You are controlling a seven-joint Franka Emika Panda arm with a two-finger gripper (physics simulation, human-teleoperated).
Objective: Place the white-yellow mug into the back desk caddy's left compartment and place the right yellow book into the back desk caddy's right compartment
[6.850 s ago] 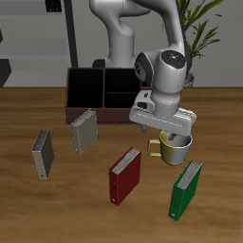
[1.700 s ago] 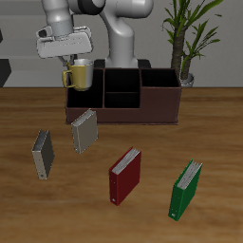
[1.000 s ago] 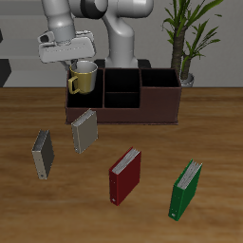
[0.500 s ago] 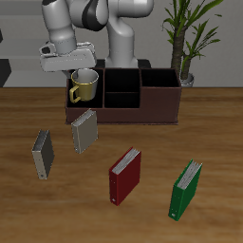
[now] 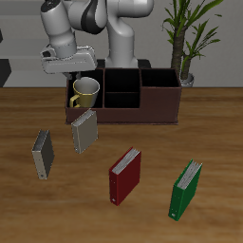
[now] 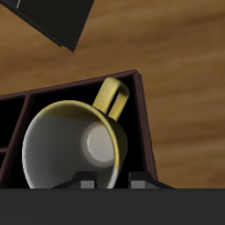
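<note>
The white-yellow mug (image 5: 84,92) hangs upright from my gripper (image 5: 79,75), which is shut on its rim. The mug is low over the left compartment (image 5: 80,99) of the back desk caddy (image 5: 142,106), its base dipping between the walls. In the wrist view the mug (image 6: 61,149) fills the black-lined section, its handle (image 6: 110,95) pointing at the caddy's end wall (image 6: 146,123); my gripper (image 6: 110,184) shows at the frame's edge. The right yellow book (image 5: 41,154), dark grey, lies on the table nearer the front edge. The right compartment (image 5: 161,93) holds nothing.
A tan-grey book (image 5: 84,131) leans just in front of the caddy below the mug. A red book (image 5: 124,176) and a green book (image 5: 186,189) stand near the front edge. A potted plant (image 5: 185,38) stands behind the caddy.
My gripper has come down with the mug, from well above the caddy's end section to just inside its walls. The books have not moved.
</note>
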